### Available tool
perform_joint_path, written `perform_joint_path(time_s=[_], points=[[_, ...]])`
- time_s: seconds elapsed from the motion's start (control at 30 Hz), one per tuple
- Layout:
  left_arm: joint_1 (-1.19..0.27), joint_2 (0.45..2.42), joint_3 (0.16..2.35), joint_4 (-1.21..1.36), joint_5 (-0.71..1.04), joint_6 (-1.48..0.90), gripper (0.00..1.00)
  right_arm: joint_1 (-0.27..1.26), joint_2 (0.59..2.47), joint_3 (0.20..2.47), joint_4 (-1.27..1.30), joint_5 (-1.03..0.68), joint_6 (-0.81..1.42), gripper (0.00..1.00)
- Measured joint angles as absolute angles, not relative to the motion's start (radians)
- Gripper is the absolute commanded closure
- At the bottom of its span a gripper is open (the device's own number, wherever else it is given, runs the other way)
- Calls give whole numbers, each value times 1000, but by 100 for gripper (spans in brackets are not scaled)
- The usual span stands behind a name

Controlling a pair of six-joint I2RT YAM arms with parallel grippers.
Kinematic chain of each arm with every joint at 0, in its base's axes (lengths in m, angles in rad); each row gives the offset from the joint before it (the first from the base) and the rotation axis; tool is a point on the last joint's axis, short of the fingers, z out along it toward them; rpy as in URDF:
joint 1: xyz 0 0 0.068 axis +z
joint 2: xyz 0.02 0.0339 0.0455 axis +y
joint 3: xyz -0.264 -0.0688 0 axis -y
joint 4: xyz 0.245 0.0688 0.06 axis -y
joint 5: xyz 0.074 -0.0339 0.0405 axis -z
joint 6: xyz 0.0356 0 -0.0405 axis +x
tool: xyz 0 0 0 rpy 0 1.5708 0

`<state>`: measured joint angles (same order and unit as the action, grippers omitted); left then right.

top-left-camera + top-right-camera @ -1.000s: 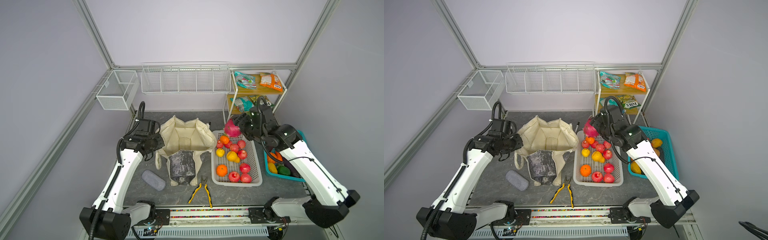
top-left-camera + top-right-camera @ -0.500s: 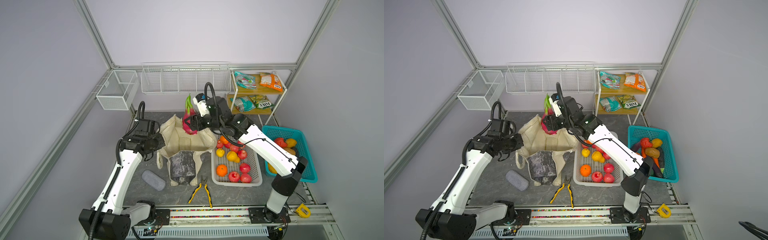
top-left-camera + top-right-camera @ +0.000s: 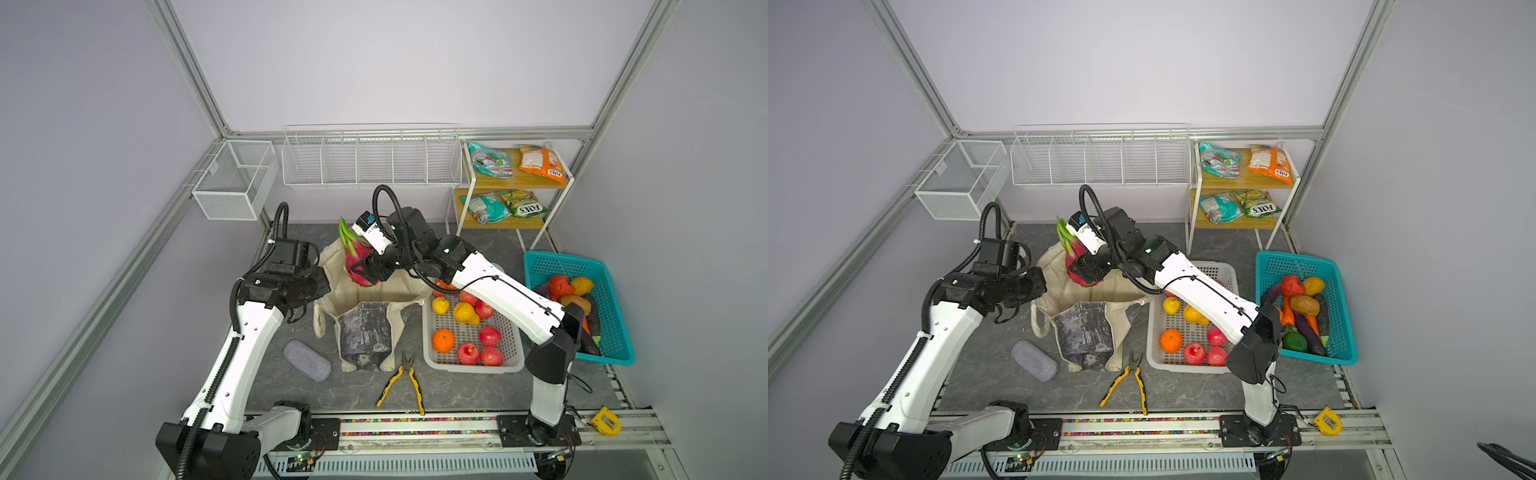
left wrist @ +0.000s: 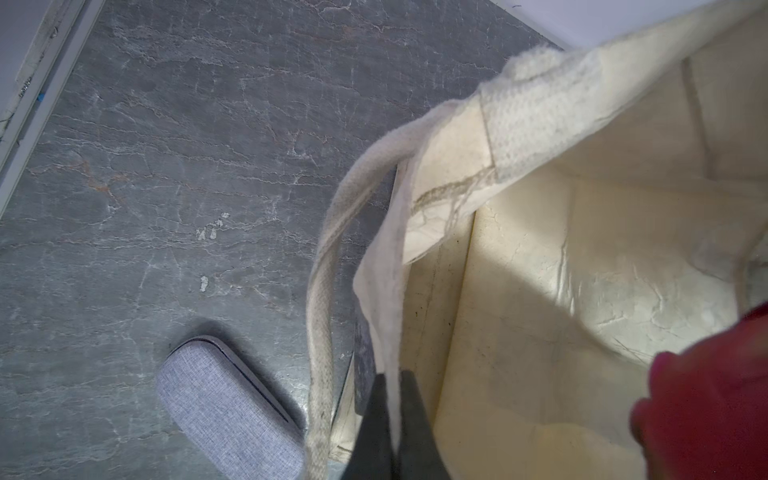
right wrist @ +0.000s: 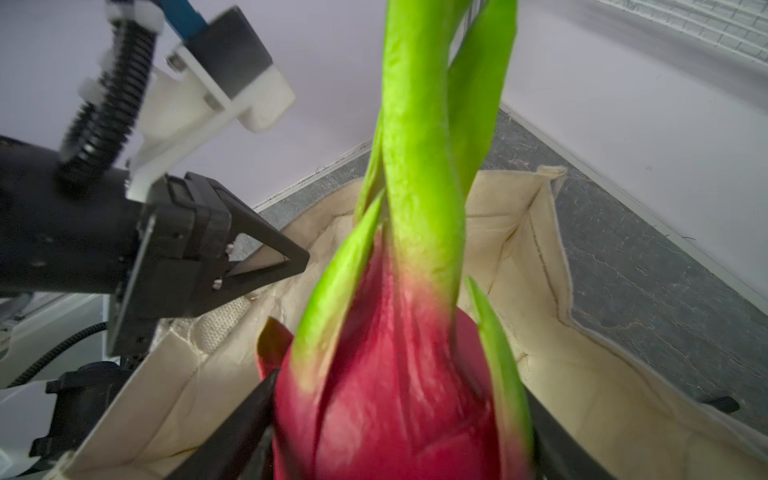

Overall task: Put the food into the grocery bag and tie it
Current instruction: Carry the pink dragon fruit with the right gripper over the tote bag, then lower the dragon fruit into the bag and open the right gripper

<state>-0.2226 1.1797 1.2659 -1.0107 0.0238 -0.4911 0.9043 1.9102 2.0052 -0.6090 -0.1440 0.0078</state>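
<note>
The cream grocery bag [image 3: 390,291] stands open mid-table, its dark grey panel [image 3: 1086,332] toward the front. My left gripper [image 4: 392,380] is shut on the bag's left rim cloth, and shows in both top views [image 3: 326,286] [image 3: 1042,286]. My right gripper [image 5: 403,390] is shut on a pink dragon fruit [image 5: 395,374] with green leaves, held over the bag's open mouth [image 3: 359,266] [image 3: 1077,268]. The fruit's red edge [image 4: 715,395] shows in the left wrist view above the bag's bare cream floor [image 4: 582,257]. Other food lies in the baskets and on the shelf.
A white basket [image 3: 471,368] of apples, oranges and a pear sits right of the bag. Beyond it stands a teal basket [image 3: 619,357] of vegetables. Yellow-handled pliers [image 3: 401,382] and a grey case [image 3: 306,360] lie in front. Packets [image 3: 540,164] sit on the back-right shelf.
My right arm swung left from the white basket to above the bag, carrying the dragon fruit. My left gripper closed on the bag's rim and has stayed in place.
</note>
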Motion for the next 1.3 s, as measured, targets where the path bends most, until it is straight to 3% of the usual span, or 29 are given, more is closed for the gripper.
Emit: perform_joint_path(time_s=[0.6,1.3], points=[[-223,1174,1266,-1005,23,-492,100,872,1941,1904,-730,-184,-80,38],[-223,1185,1293,-1004,25,-475,100,870,2135,2004,-793,-161,-130,39]])
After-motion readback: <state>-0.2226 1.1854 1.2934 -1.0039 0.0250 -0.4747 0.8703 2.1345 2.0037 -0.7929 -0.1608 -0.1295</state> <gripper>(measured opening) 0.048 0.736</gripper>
